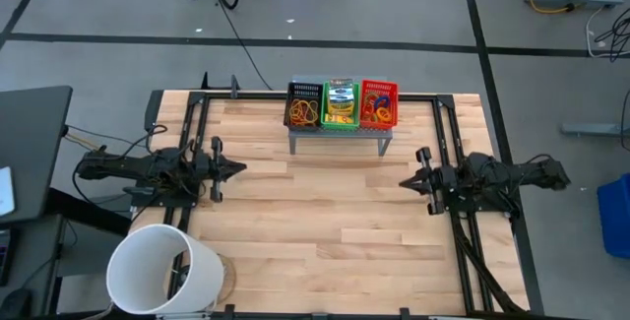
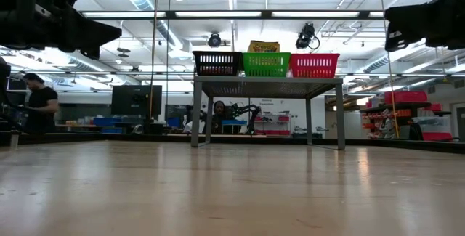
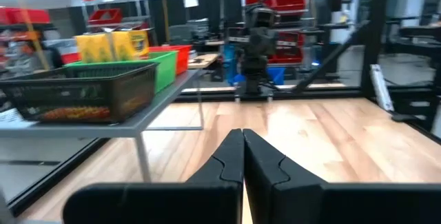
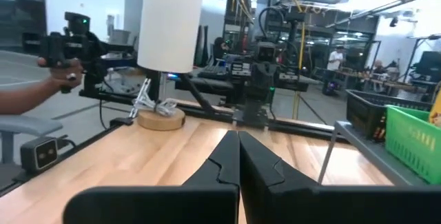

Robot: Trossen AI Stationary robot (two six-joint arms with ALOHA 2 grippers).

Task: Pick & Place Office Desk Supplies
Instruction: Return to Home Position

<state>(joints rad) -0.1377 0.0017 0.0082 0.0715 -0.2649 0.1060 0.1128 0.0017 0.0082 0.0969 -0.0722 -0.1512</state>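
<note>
Trays sat in a row on top of the grey perforated stand (image 1: 340,136), which stood at the middle of one long edge of the wooden table (image 1: 325,231). The black mesh tray (image 1: 303,106) was at the left end, the green mesh tray (image 1: 341,108) in the middle and the red mesh tray (image 1: 379,104) at the right end, each touching its neighbour. The black tray held a tangle of yellow and orange-red rubber bands (image 1: 303,114). The green tray held yellow-green crayon boxes (image 1: 341,94), their tops above the rim in the low view. The red tray held coloured rings (image 1: 376,114).

The left gripper (image 1: 239,169) hung over the table's left side, fingers pressed together with nothing between them. The right gripper (image 1: 404,181) hung over the right side, jaws likewise closed and empty. The two pointed inward at each other, both well apart from the stand. A white bucket (image 1: 162,269) sat at the left corner of the edge opposite the stand.
</note>
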